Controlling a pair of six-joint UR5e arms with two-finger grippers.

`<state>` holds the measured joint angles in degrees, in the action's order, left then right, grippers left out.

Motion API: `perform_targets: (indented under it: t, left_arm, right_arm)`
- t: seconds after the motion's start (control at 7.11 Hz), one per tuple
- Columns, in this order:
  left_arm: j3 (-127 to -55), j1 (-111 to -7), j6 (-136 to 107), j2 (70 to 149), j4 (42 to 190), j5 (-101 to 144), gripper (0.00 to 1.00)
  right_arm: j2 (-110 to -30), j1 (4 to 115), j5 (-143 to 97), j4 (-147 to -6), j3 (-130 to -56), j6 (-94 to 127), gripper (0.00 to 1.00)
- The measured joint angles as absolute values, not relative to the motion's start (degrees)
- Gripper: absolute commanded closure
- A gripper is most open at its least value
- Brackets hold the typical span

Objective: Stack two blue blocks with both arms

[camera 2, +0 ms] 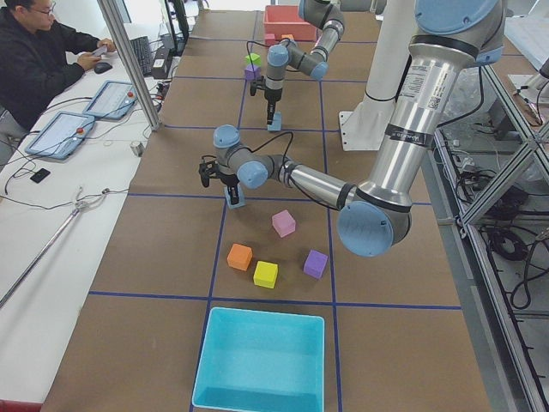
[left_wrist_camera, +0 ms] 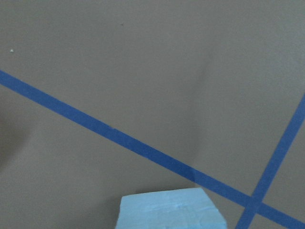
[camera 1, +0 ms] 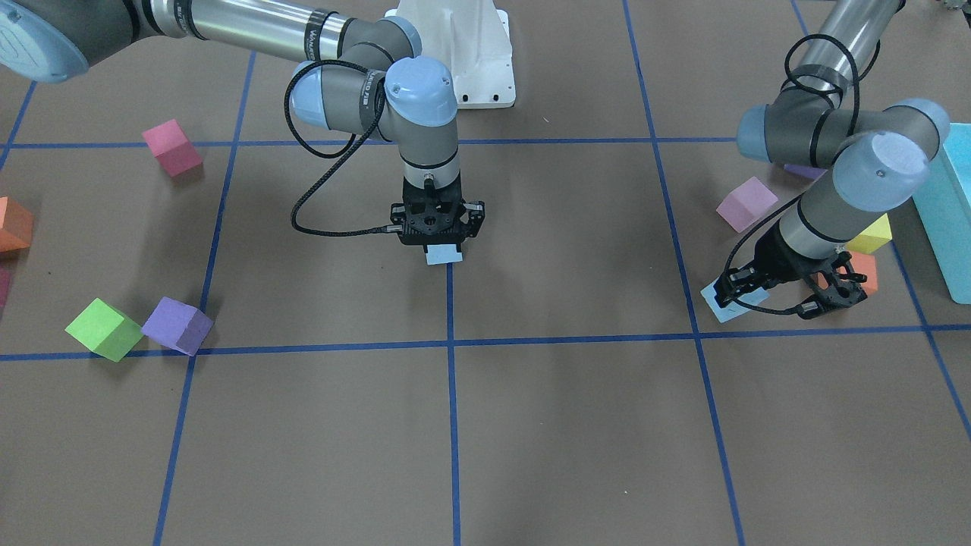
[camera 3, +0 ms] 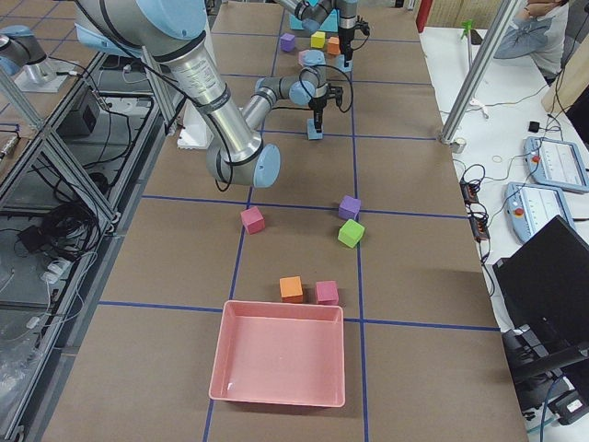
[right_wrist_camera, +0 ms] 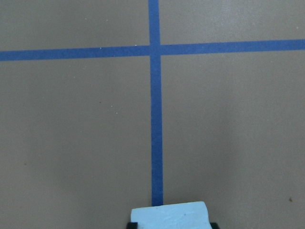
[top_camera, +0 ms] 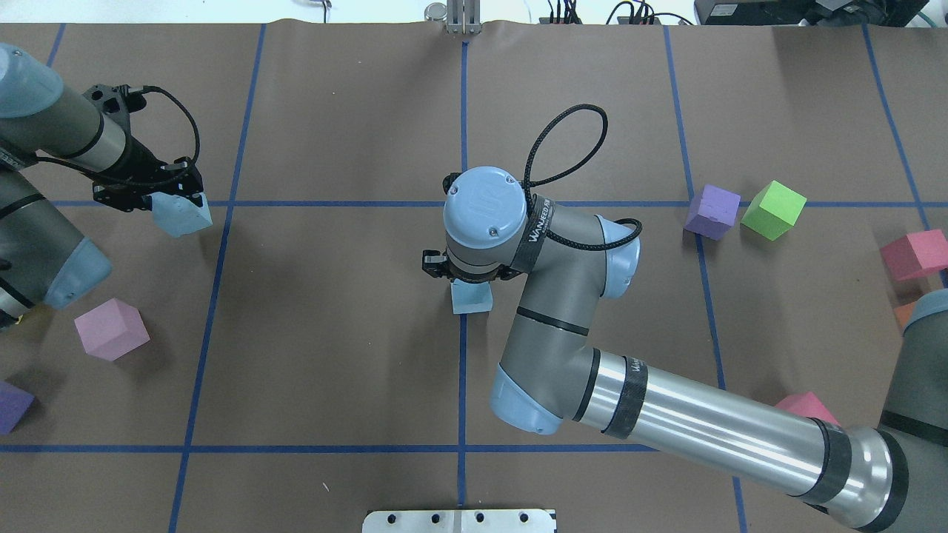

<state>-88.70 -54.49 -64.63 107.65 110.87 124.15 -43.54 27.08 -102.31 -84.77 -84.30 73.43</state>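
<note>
One pale blue block (camera 1: 444, 255) sits under my right gripper (camera 1: 444, 244) at the table's middle, on the blue centre line. The right gripper points straight down and is shut on it; the right wrist view shows the block (right_wrist_camera: 170, 216) between two black fingertips. I cannot tell whether it touches the table. The other blue block (top_camera: 180, 215) is at the table's left, tilted. My left gripper (top_camera: 174, 203) points straight down over it and is shut on it, low over the table. It also shows in the left wrist view (left_wrist_camera: 169, 210).
A pink cube (top_camera: 111, 328) and a purple cube (top_camera: 11, 406) lie near my left arm, beside a yellow cube (camera 1: 872, 235), an orange cube (camera 1: 865, 273) and the turquoise box (camera 1: 948, 212). A purple cube (top_camera: 712, 211), a green cube (top_camera: 773, 209) and pink cubes (top_camera: 915, 254) lie right.
</note>
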Motion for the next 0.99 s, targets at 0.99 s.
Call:
perform_targets:
  t: [0.99]
  left_arm:
    - [-95.4,-54.3,-65.0,109.3,101.8,124.1,0.5]
  right_arm:
    - [-43.3,30.6,-106.5,-84.9,-86.4,74.9,0.0]
